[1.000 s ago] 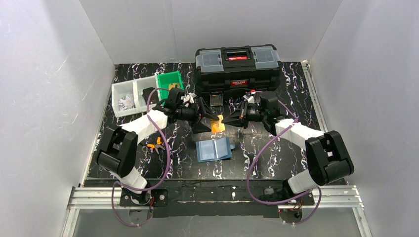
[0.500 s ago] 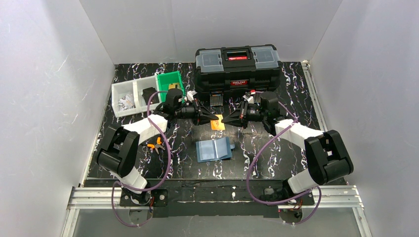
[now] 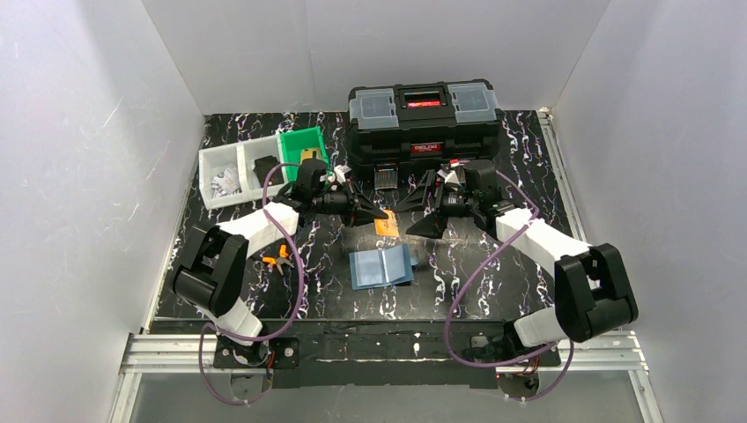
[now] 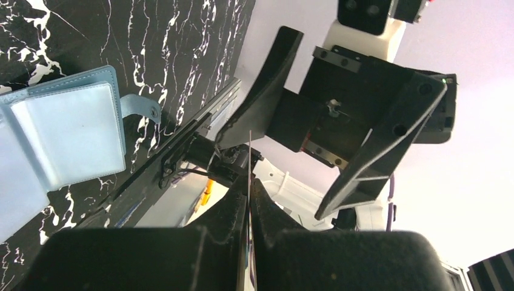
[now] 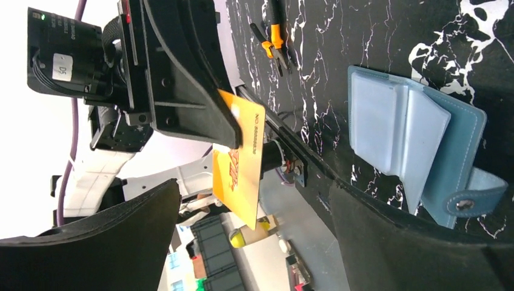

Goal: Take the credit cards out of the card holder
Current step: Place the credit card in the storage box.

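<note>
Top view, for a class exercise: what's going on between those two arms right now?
The left gripper is shut on the orange card and holds it above the table. The right gripper faces it with its jaws open and grips nothing. The card holder lies open on the table, nearer the arm bases.

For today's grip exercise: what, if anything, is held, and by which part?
The left jaws pinch the orange card by one end; the right jaws stand open, empty.

- "D5" — on a white sticker (image 5: 62,62) on the left arm's black housing (image 5: 42,36), at ten o'clock in the right wrist view.
- "NO", followed by digits too small to be sure of — on the orange card (image 5: 239,163).
- Toolbox (image 3: 425,123) brand plate, at twelve o'clock in the top view — too blurred to read.
</note>
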Controlling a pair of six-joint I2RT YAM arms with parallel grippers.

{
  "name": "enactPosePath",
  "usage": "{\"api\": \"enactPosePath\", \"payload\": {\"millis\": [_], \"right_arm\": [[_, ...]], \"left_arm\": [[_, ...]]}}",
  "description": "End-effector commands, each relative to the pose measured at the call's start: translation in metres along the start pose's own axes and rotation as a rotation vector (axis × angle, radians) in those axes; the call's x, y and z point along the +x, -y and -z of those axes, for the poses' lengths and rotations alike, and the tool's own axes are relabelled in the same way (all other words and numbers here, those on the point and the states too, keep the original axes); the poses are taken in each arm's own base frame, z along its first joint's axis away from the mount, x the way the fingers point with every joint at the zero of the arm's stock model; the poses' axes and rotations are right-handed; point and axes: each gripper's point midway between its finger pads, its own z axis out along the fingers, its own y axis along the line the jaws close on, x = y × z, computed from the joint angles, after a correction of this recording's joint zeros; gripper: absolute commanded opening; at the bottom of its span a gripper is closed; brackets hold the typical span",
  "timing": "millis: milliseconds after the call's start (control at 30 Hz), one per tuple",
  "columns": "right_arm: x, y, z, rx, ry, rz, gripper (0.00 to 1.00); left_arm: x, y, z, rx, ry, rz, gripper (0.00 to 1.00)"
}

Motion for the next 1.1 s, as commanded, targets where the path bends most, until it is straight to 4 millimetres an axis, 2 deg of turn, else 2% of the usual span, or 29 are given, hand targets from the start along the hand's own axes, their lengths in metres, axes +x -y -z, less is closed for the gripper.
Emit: {"api": "enactPosePath", "payload": {"millis": [0,133,267,467,733,967,1067], "right_arm": [[0.000,-0.006,0.012,0.057,0.040,0.074,0.98],[-0.003,0.003,0.020,0.144,0.093,0.091,0.98],[-0.006,0.011,0.032,0.232,0.159,0.103,0.99],[-0.009,0.025,0.054,0.369,0.262,0.125,0.98],[-0.010,0.027,0.071,0.429,0.323,0.175,0.98],[-0.006,0.027,0.075,0.439,0.319,0.185,0.98],[-0.005,0.025,0.075,0.436,0.311,0.190,0.98]], "left_arm": [[0.009,0.028,0.014,0.011,0.015,-0.113,0.00],[0.009,0.030,0.021,-0.035,0.035,-0.147,0.00],[0.006,0.023,0.033,-0.123,0.072,-0.178,0.00],[-0.017,0.008,0.063,-0.296,0.206,-0.241,0.00],[-0.078,0.000,0.116,-0.597,0.470,-0.324,0.00],[-0.148,0.003,0.134,-0.690,0.606,-0.343,0.00],[-0.177,-0.005,0.138,-0.738,0.631,-0.331,0.00]]}}
